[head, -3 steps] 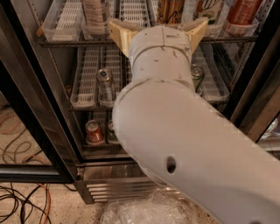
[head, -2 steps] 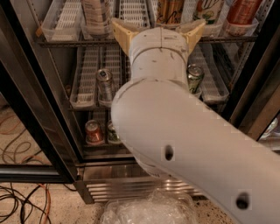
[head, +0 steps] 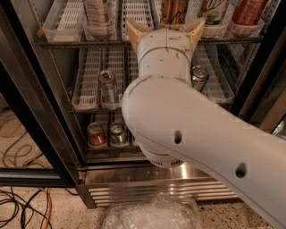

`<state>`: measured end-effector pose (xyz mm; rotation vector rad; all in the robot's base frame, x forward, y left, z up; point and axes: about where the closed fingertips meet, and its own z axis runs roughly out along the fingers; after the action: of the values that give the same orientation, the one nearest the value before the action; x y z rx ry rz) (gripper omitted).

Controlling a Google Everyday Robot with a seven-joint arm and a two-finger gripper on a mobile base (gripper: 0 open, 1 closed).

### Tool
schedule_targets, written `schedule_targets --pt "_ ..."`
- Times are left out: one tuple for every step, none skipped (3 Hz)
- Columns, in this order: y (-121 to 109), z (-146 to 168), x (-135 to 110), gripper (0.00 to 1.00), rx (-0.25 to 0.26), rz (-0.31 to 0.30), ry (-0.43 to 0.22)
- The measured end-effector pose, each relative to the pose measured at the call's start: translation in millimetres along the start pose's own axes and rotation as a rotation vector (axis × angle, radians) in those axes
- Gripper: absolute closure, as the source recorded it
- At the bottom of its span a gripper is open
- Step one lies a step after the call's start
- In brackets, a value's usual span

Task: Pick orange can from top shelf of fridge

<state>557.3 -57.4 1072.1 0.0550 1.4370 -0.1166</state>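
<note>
One orange can point(head: 173, 10) upright on top shelf point(head: 67, 42), long axis vertical; end effector point(head: 165, 27) spread wide, near it

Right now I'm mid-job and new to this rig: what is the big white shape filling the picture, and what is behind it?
The white shape is the robot's arm, seen by the single camera, which looks past it into a fridge. At the arm's far end is the gripper. Its two tan fingers are spread apart, and nothing shows between them. The gripper sits just in front of the top shelf, below the orange can, which stands there among other drinks. On the rack below are a silver can and a green can. A red can stands lower down.
</note>
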Motion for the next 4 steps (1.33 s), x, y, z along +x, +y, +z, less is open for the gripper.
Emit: schedule_targets --pt "-2.2 12.6 0.7 0.19 0.012 -0.005 -0.017" --pt "-4.2 34.2 -2.5 0.25 0.019 -0.011 -0.050" --pt "-12.3 48.5 -2.0 0.29 0.030 -0.020 -0.064" --pt "-12.6 57.2 -1.7 0.29 0.027 -0.019 -0.069"
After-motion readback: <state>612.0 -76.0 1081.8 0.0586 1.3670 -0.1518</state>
